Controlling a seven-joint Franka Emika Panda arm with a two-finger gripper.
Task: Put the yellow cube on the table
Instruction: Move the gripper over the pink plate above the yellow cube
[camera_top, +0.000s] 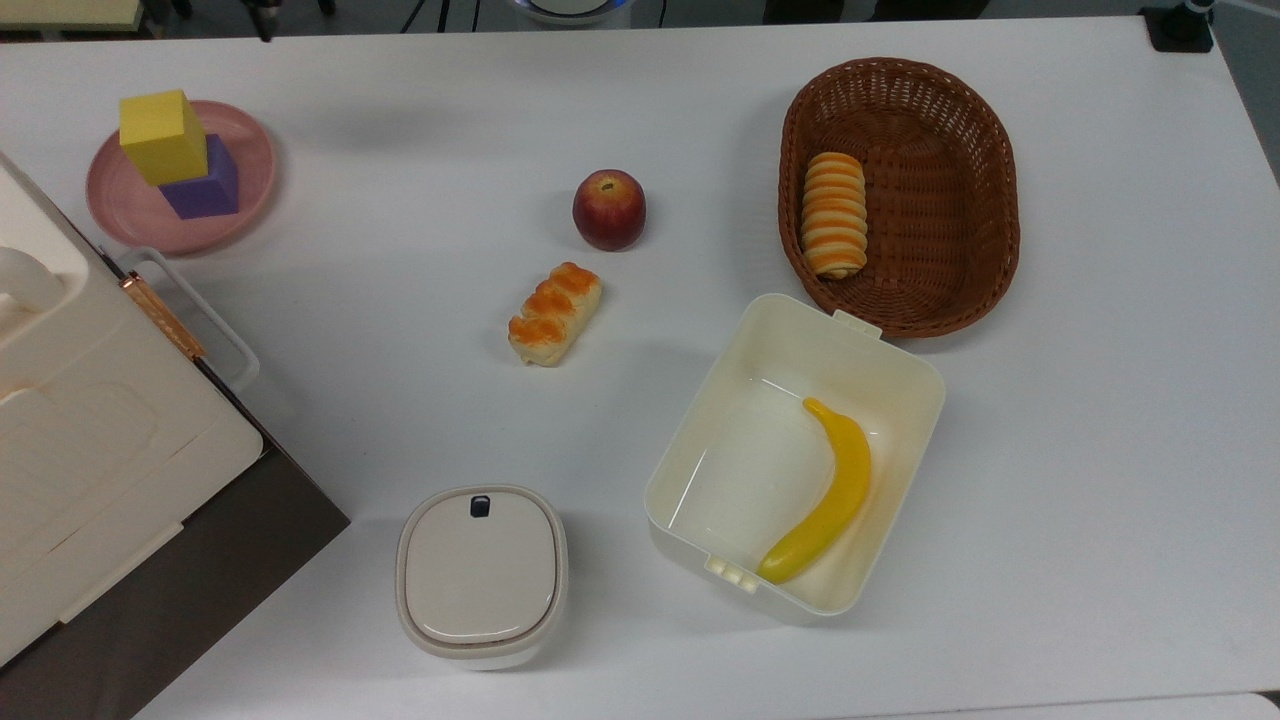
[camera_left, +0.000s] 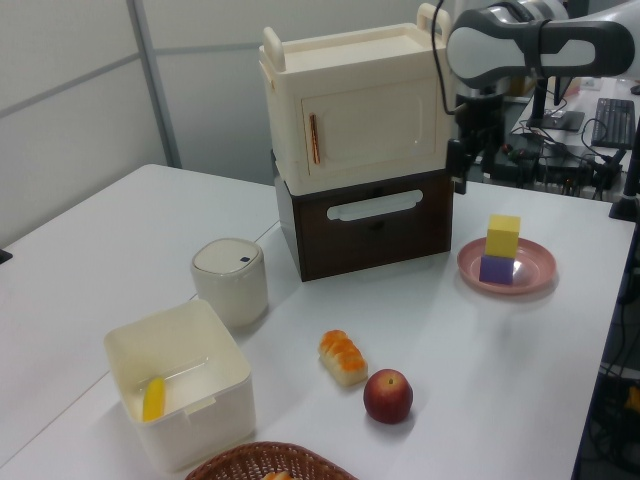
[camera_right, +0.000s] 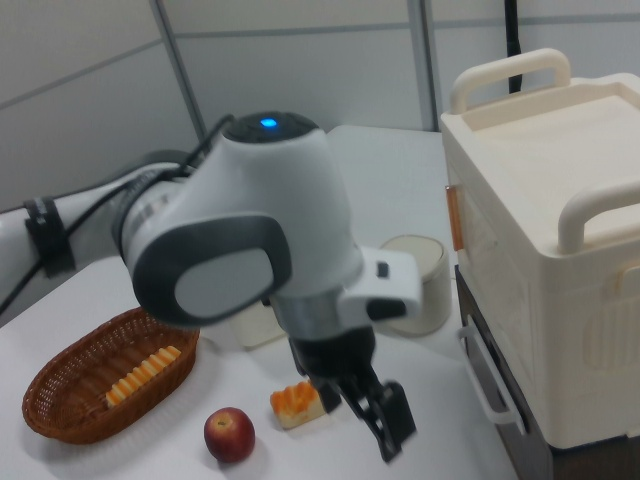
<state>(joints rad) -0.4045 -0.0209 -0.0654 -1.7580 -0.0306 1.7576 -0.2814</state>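
Gripper (camera_left: 462, 168), fingers apart, nears the yellow cube (camera_top: 163, 137); a careless grasp could topple the purple cube (camera_top: 204, 184) beneath.

Even, bright overhead lighting; the white desk (camera_top: 400, 300) shows soft, short shadows beside the apple (camera_top: 609, 209) and wicker basket (camera_top: 985, 180). The right view's nearby arm (camera_right: 250, 250) appears slightly soft.

— Upper left of the top view? The yellow cube (camera_top: 162, 135) sits on the purple cube (camera_top: 205, 182), both on the plate (camera_top: 120, 205).

— Centre? Apple (camera_top: 608, 208) above bread (camera_top: 554, 312); banana (camera_top: 825, 495) inside the box (camera_top: 900, 365), basket (camera_top: 990, 200) upper right.
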